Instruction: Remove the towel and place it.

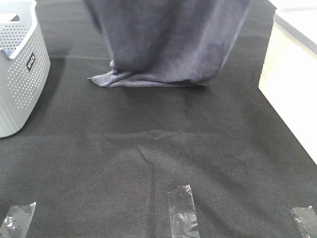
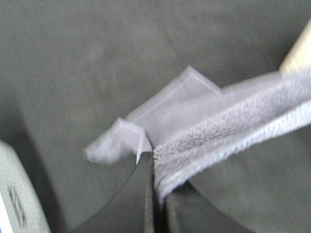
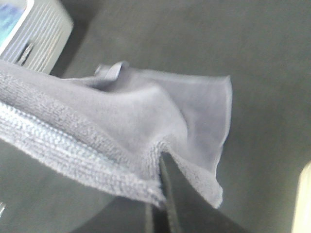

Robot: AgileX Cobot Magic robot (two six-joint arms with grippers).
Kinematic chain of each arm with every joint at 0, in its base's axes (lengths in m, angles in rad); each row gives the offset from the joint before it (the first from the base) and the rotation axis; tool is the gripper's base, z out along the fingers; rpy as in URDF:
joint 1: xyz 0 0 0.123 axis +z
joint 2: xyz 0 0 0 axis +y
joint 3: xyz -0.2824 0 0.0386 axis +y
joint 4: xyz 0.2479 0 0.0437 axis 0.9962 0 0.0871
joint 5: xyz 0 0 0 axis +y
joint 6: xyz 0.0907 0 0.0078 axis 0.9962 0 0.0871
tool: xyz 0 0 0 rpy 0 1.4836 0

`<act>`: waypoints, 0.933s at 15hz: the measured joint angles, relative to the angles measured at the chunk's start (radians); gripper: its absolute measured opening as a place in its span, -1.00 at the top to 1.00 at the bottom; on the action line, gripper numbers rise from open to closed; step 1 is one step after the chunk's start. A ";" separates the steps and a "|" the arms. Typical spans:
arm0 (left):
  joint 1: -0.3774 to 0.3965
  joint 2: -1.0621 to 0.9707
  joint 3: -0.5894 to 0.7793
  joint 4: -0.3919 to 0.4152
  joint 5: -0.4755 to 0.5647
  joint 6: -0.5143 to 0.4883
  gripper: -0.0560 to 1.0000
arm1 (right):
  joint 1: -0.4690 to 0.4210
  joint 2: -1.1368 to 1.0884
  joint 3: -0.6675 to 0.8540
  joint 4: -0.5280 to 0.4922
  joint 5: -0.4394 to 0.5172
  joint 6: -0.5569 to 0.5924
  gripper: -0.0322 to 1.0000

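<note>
The bluish-grey plush towel hangs from above the top edge of the high view, spread wide. Its lower end is crumpled on the black table cloth at the back middle. Both grippers are out of the high view. In the left wrist view my left gripper is shut on the towel's hemmed edge. In the right wrist view my right gripper is shut on another part of the towel, near a corner. The towel stretches between the two grippers, well above the cloth.
A pale grey perforated basket stands at the left edge; it also shows in the right wrist view. A light wooden box or counter stands at the right. Strips of clear tape lie along the table's front.
</note>
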 joint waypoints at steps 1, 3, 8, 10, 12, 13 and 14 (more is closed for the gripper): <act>-0.011 -0.072 0.101 -0.009 -0.003 0.000 0.89 | 0.003 -0.056 0.076 0.014 0.000 0.000 0.90; -0.020 -0.185 0.271 -0.034 -0.012 0.000 0.89 | 0.006 -0.156 0.212 0.039 0.000 0.005 0.90; -0.026 -0.438 0.602 -0.108 -0.051 -0.039 0.89 | 0.012 -0.338 0.459 0.100 -0.001 0.032 0.90; -0.026 -0.511 0.712 -0.145 -0.059 -0.041 0.89 | 0.018 -0.412 0.570 0.114 -0.002 0.047 0.90; -0.026 -0.575 0.817 -0.202 -0.061 -0.032 0.89 | 0.018 -0.496 0.689 0.129 -0.002 0.069 0.90; -0.026 -0.608 0.855 -0.232 -0.061 -0.026 0.89 | 0.018 -0.546 0.752 0.134 -0.003 0.083 0.90; -0.026 -0.636 0.890 -0.265 -0.061 -0.016 0.89 | 0.018 -0.594 0.805 0.139 -0.003 0.092 0.90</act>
